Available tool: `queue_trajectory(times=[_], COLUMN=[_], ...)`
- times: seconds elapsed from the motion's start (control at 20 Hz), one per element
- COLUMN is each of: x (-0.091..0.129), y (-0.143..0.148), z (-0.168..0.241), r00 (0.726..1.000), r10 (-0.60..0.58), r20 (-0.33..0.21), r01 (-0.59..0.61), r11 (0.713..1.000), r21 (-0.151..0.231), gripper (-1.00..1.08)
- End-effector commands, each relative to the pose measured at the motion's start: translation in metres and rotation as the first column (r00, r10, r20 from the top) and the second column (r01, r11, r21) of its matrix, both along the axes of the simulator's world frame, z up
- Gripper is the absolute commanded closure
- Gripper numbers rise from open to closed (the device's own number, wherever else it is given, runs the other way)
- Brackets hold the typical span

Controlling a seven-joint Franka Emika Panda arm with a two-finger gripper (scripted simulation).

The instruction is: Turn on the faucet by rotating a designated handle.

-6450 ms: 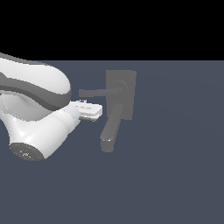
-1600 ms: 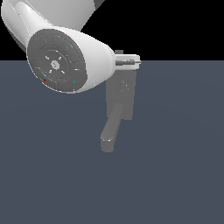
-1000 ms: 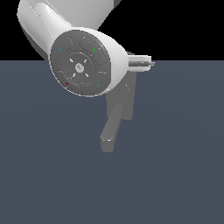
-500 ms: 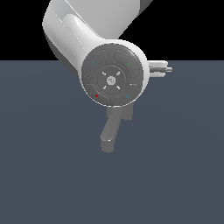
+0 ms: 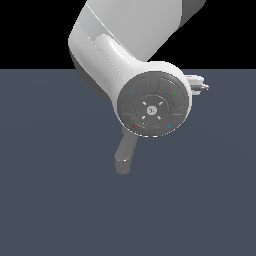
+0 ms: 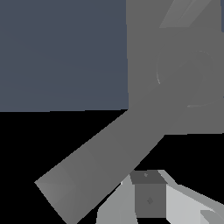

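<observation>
Slate-blue flooring runs back to a black backdrop, and the arm's big round joint cap point(image 5: 154, 106) sits squarely between me and most of the faucet point(image 5: 125, 157), so from the exterior view only the thick spout shows, hanging down below the cap. The gripper point(image 5: 200, 86) pokes out past the cap toward the exterior view's right, just at the horizon line; how far apart its jaws stand I cannot tell from either view, and nothing shows it clasping anything. In the wrist view the handle point(image 6: 98, 164) is close in front of the camera, a long flat grey bar whose axis runs diagonally from its round hub point(image 6: 188, 78) on the back plate point(image 6: 144, 52) out to a squared free end. One finger pad point(image 6: 148, 199) sits just beside the bar's edge, which I judge is placement for pushing the lever around its hub rather than pinching it.
</observation>
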State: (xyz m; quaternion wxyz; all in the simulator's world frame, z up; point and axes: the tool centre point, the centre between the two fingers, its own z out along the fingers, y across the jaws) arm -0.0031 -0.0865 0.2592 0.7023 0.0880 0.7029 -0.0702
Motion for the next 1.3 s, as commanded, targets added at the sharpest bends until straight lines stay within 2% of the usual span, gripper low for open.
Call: queue_trajectory(times=[0.0, 0.6, 0.7, 1.25], x=[0.004, 0.001, 0.000, -0.002], y=[-0.012, -0.048, -0.043, -0.057], z=[0.001, -0.021, -0.021, -0.057], r00=[1.000, 1.000, 1.000, 1.000], r10=[0.001, 0.010, 0.011, 0.010], r20=[0.007, -0.005, -0.008, -0.007], r01=[-0.001, -0.010, -0.011, -0.011], r11=[1.000, 0.999, 0.999, 0.999], r21=[-0.012, -0.040, -0.037, -0.039], gripper=[1.08, 1.08, 1.08, 1.08])
